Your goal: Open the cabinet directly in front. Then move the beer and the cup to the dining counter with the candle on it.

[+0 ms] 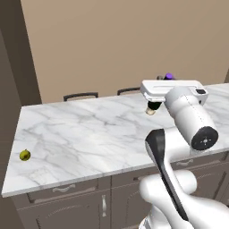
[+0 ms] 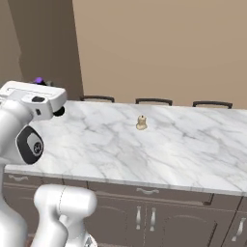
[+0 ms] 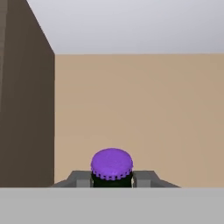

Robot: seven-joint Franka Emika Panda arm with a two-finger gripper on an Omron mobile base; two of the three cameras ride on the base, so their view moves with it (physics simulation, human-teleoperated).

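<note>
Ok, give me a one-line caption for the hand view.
Tool shut on the beer, purple cap up between its fingers, facing a beige wall.

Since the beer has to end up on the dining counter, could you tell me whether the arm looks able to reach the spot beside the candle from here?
Probably yes: the gripper, shut on the beer, hangs in front of the dining counter, and the marble beside the candle lies bare.
</note>
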